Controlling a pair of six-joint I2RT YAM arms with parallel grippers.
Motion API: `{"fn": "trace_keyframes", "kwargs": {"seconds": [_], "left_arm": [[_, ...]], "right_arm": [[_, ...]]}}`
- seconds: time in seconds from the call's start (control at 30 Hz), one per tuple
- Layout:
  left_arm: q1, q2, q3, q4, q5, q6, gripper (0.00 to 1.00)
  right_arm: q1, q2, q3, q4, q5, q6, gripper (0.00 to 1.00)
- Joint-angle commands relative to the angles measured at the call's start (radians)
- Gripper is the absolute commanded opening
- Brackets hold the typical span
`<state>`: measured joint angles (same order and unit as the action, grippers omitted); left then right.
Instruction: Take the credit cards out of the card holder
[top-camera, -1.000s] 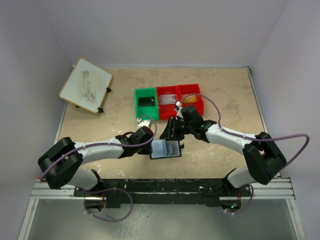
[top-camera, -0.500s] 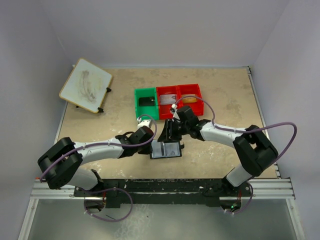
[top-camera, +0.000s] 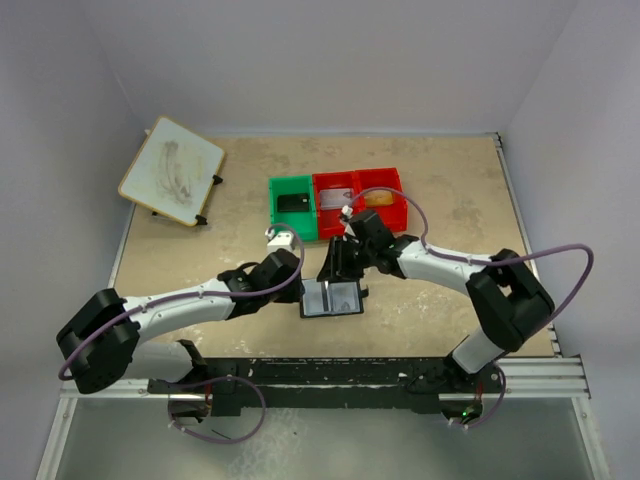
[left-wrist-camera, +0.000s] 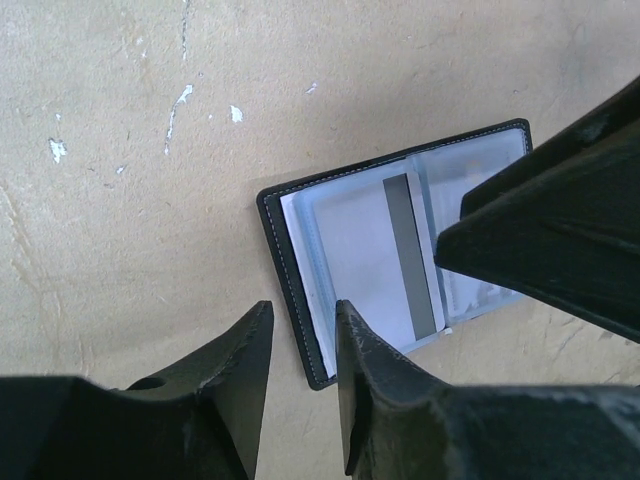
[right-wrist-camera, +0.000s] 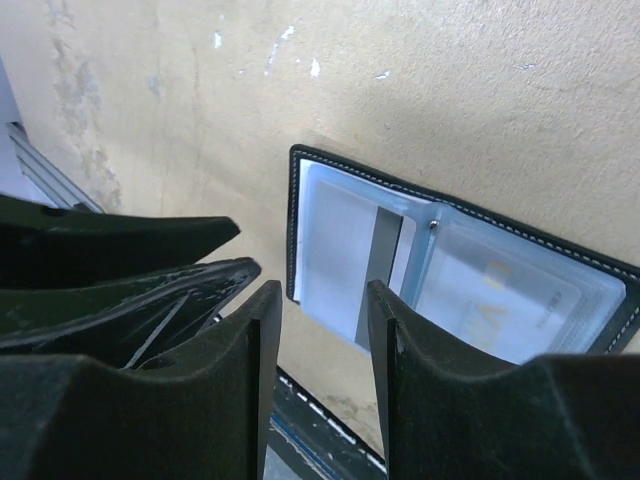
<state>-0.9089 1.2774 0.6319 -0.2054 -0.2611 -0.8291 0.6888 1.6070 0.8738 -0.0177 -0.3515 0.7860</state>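
Beige, stone-patterned tabletop (top-camera: 460, 200) carries everything. Toward the left of the overhead view, the left gripper (left-wrist-camera: 300, 312) hovers just beside the upper-left corner of the black bifold card holder (top-camera: 331, 298). Its fingers stand a narrow gap apart and pinch nothing. The holder lies open and flat at centre frame, with its pale grey-blue pockets facing up. A pale credit card with a dark grey stripe (left-wrist-camera: 404, 250) sits in the left half near the fold. A second card with yellowish print (right-wrist-camera: 492, 292) shows through the right pocket. Just past the holder's upper edge in the overhead view hangs the right gripper (right-wrist-camera: 322, 290), fingers parted and likewise empty. Neither card is out yet. To do this step well, I judge the left fingers should press the holder's black border down so it cannot slide. The right should then take whatever edge of the striped card shows at the pocket mouth and draw it along the slot, kept flat rather than lifted.
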Motion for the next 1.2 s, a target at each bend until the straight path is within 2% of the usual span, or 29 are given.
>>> {"fn": "trace_keyframes", "kwargs": {"seconds": [0.0, 0.2, 0.3, 0.4, 0.53, 0.63, 0.77, 0.93, 1.17], "left_arm": [[0.004, 0.016, 0.057, 0.051, 0.031, 0.009, 0.31], [0.005, 0.064, 0.09, 0.088, 0.08, 0.007, 0.38], [0.005, 0.089, 0.094, 0.084, 0.079, -0.006, 0.39], [0.005, 0.066, 0.059, 0.114, 0.069, -0.04, 0.39], [0.005, 0.041, 0.01, 0.178, 0.072, -0.08, 0.44], [0.005, 0.04, -0.026, 0.252, 0.093, -0.091, 0.45], [0.006, 0.032, -0.077, 0.314, 0.065, -0.101, 0.44], [0.005, 0.001, -0.165, 0.408, 0.048, -0.106, 0.44], [0.005, -0.037, -0.13, 0.415, 0.052, -0.085, 0.42]], "right_arm": [[-0.012, -0.084, -0.044, 0.03, 0.035, 0.011, 0.42], [-0.035, -0.161, -0.205, 0.248, 0.004, 0.081, 0.42], [-0.038, -0.205, -0.267, 0.324, 0.011, 0.083, 0.44], [-0.038, -0.264, -0.339, 0.428, 0.018, 0.073, 0.47], [-0.041, -0.329, -0.426, 0.5, 0.063, 0.119, 0.47], [-0.041, -0.287, -0.449, 0.566, 0.011, 0.147, 0.43], [-0.022, -0.162, -0.475, 0.768, -0.029, 0.185, 0.35], [-0.015, -0.078, -0.474, 0.791, -0.009, 0.18, 0.32], [-0.01, -0.039, -0.448, 0.748, 0.006, 0.178, 0.31]]}}
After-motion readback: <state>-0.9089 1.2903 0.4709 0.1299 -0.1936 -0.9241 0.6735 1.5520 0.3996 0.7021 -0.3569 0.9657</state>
